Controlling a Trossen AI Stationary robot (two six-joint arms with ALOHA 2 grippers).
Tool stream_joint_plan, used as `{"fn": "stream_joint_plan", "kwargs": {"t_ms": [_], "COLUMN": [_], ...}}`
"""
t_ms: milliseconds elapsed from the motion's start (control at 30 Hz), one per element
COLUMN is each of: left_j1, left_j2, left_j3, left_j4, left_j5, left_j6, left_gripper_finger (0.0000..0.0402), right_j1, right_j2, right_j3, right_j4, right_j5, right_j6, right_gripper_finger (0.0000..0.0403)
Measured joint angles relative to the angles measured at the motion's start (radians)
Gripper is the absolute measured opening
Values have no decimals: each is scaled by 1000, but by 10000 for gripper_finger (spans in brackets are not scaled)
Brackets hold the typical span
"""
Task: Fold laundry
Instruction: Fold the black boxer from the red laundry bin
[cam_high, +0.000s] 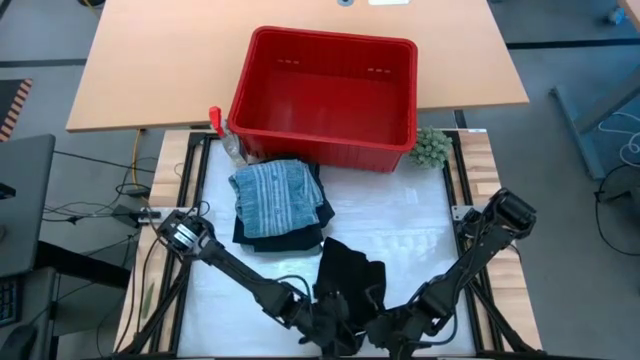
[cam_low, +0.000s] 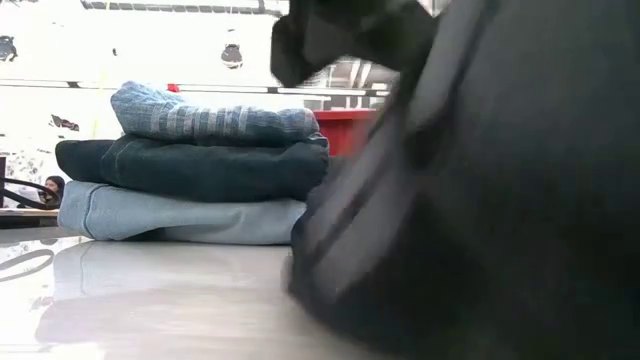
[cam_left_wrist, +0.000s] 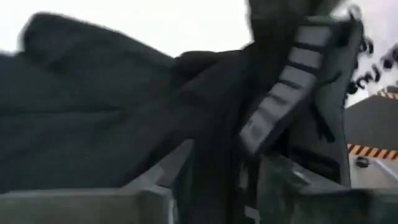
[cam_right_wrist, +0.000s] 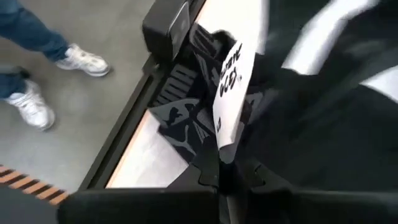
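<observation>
Black garment (cam_high: 350, 275) is held up above the near edge of the white table (cam_high: 420, 225), white tag (cam_right_wrist: 231, 81) showing. Right gripper (cam_high: 385, 335) is closed, pinching the garment just beside the tag. Left gripper (cam_high: 325, 330) is at the same garment, close to the right one; can't tell its opening or grip. Folded stack (cam_high: 280, 205), striped piece on top, sits near the red basket (cam_high: 325, 95).
</observation>
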Motion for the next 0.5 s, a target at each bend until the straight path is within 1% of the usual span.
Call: {"fn": "stream_joint_plan", "kwargs": {"t_ms": [67,167,233,300,367,500], "left_j1": [17,38,43,37,32,16], "left_j2": [-39,-109,-148,-183,-207,-248], "left_j3": [23,36,36,35,35,33], "left_j4": [-108,-192,-221,-258,-285,-325], "left_j5": [4,12,7,-22,-67,-161], "left_j6": [-57,-46,2,34,37,13], "left_gripper_finger": [149,175,181,182,182,183], "right_j1": [-1,-9,-21,-41,-65,-116], "right_j2": [-14,-69,-123,-181,-235,-334], "right_j3": [0,0,0,0,0,0], "right_j4": [-21,-53,-68,-98,-117,-137], "right_j5": [-29,-53,-62,-67,-69,-125], "right_j6": [16,45,62,88,121,177], "right_gripper_finger": [27,27,27,27,27,27]}}
